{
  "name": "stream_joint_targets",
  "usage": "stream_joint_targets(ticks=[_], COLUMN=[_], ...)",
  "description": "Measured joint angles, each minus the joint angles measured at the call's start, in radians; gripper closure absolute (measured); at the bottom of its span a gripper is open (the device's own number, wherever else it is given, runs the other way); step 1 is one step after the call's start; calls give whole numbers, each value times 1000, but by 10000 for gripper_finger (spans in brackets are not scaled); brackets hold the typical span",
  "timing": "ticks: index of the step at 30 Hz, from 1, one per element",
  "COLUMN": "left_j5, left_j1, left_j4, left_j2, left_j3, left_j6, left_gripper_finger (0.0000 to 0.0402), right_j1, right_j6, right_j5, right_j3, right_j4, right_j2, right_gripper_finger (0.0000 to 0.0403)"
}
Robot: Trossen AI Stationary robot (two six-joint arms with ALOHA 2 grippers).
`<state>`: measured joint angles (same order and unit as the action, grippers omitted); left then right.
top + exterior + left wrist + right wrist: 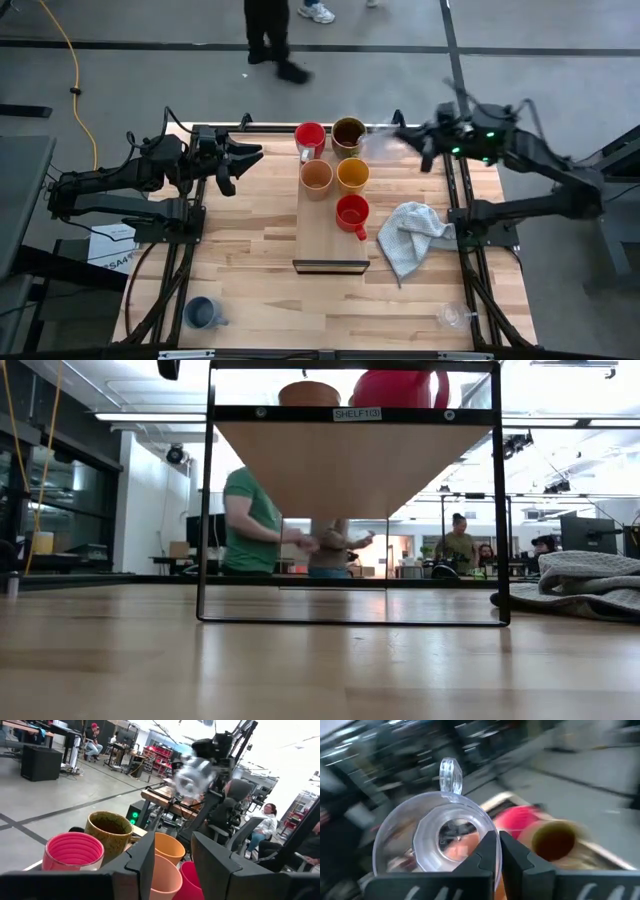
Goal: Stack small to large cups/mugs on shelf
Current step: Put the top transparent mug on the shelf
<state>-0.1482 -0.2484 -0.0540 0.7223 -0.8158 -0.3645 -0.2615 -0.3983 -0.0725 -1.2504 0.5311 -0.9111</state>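
Observation:
The shelf point(330, 235) carries two red mugs point(310, 135) point(352, 212), two orange cups point(316, 177) point(352, 174) and the olive-brown mug point(348, 132). My right gripper point(408, 142) is shut on a clear glass cup point(432, 837), held in the air just right of the olive mug; the cup shows blurred in the high view point(378, 145). My left gripper point(240, 165) is open and empty, left of the shelf's far end. The blue mug point(200, 313) stands at the near left of the table. A second glass cup point(452, 316) stands at the near right. My right gripper pinches the glass cup's wall at the rim point(489, 831) between its two fingers, partway round from the handle point(451, 775). The cup is lifted clear of the table and shelf and lies on its side, its mouth toward the wrist camera.
A pale grey cloth point(410, 235) lies crumpled on the table right of the shelf. In the low view the shelf point(350, 415) stands on a thin black frame point(205, 510). People stand in the room beyond the table.

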Motion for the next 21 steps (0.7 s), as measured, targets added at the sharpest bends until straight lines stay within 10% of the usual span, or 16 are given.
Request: stream_joint_targets(ticks=[9,21], left_j5=[-2,-2], left_j1=[0,0], left_j4=[0,0], left_j2=[0,0], left_j3=[0,0], left_j6=[-8,-8], left_gripper_finger=[284,284], right_j1=[236,376], right_j6=[-27,-66], right_j5=[361,379], right_j3=[-87,-214], right_j4=[-99,186], right_j2=[-225,-431], right_gripper_finger=[403,403])
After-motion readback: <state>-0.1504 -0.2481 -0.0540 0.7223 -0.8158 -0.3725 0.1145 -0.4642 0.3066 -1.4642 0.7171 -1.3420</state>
